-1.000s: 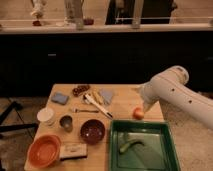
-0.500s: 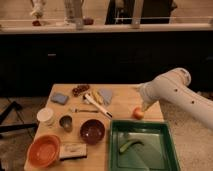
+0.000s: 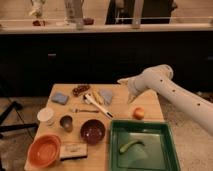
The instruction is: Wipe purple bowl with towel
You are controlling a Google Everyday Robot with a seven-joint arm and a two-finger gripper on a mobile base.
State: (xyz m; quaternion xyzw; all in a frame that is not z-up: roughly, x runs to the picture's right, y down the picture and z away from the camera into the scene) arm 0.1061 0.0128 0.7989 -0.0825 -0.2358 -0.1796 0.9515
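Bowls and cloths come in twos. I see the orange bowl (image 3: 44, 150) at the table's (image 3: 122, 112) front-left corner and a blue cloth (image 3: 60, 98) near the back-left corner. Next comes the purple bowl (image 3: 93, 131) near the middle of the table: round, glossy, dark maroon, upright. The pale towel (image 3: 106, 95) lies near mid-back edge. Rightmost, my arm rises beyond the right edge, forearm pointing left. Its gripper (image 3: 129, 92) hangs over the back edge, jaws wide, holding nothing.

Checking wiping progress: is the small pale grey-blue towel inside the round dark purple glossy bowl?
No, the towel lies on the wooden table beyond the bowl, apart from it, with the gripper to the towel's right.
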